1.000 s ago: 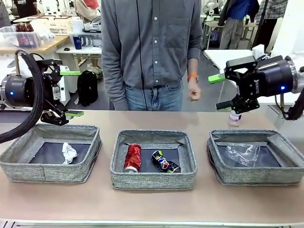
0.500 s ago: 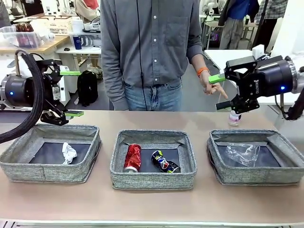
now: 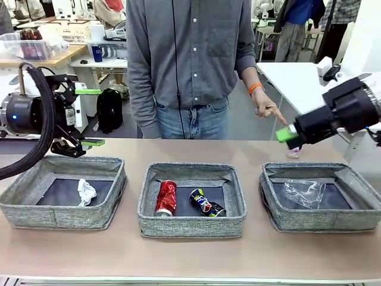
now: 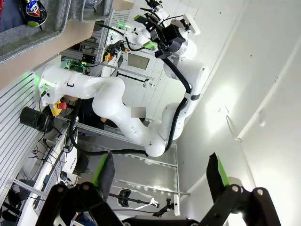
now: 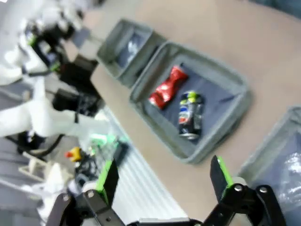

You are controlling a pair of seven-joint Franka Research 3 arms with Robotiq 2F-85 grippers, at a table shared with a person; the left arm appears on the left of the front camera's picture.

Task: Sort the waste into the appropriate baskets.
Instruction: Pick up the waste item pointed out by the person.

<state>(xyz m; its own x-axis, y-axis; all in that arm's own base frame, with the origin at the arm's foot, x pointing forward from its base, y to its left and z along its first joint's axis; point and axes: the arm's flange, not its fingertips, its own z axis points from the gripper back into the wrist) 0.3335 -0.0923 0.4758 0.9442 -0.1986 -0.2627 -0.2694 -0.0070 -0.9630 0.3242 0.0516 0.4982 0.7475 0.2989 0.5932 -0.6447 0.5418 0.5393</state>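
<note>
- Front view: the right gripper [image 3: 288,136], which hung level at the upper right a moment ago, has swung down, close above the small blue-capped water bottle [image 3: 293,151].
- The person's hand [image 3: 266,109] now points down towards that bottle; I judge it the one item left to sort.
- The bottle stands on the table behind the right-hand grey woven fabric basket [image 3: 322,215], which holds the clear plastic bag [image 3: 303,192].
- Right wrist view: jaws spread wide and empty.
- The left gripper [image 3: 89,117], wide and empty, has not moved from the upper left.
</note>
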